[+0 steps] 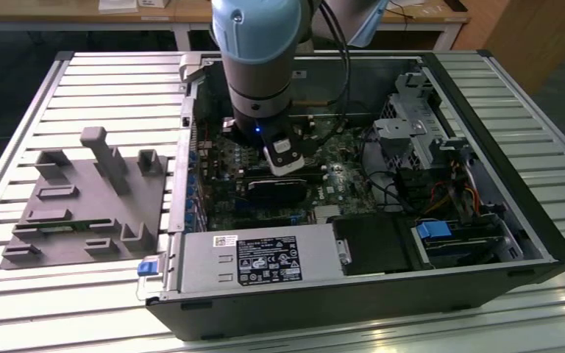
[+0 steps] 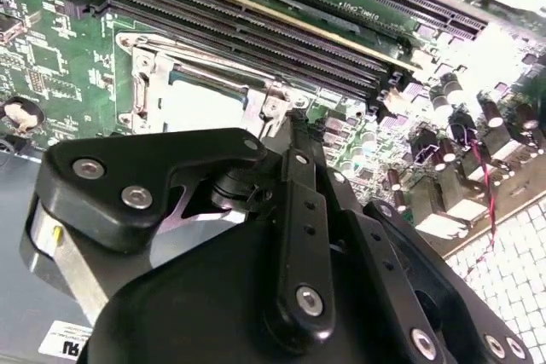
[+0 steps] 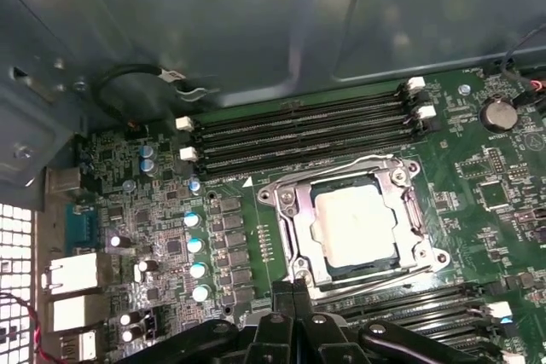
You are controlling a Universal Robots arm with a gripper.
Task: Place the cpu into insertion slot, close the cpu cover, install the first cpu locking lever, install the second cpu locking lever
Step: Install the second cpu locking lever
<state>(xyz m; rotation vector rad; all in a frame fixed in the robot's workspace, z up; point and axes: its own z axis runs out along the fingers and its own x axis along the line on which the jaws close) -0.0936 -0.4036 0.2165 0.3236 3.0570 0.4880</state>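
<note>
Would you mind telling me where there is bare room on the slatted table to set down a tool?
The slatted table is bare behind the grey fixture block, up to the computer case, and along the near edge in front of both. Inside the case it is crowded: the gripper hangs beside the insertion slot, which holds the cpu, with memory slots close by.

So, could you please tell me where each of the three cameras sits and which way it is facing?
Exterior view: off the arm, above and to one side, looking down into the open computer case on the slatted table; the arm reaches into the case.
First wrist view: on the arm, facing the motherboard; the cpu sits in the insertion slot; the gripper shows.
Second wrist view: on the arm, close behind the gripper's black linkage, facing the board.
Both wrist views share the insertion slot and the memory slots.
</note>
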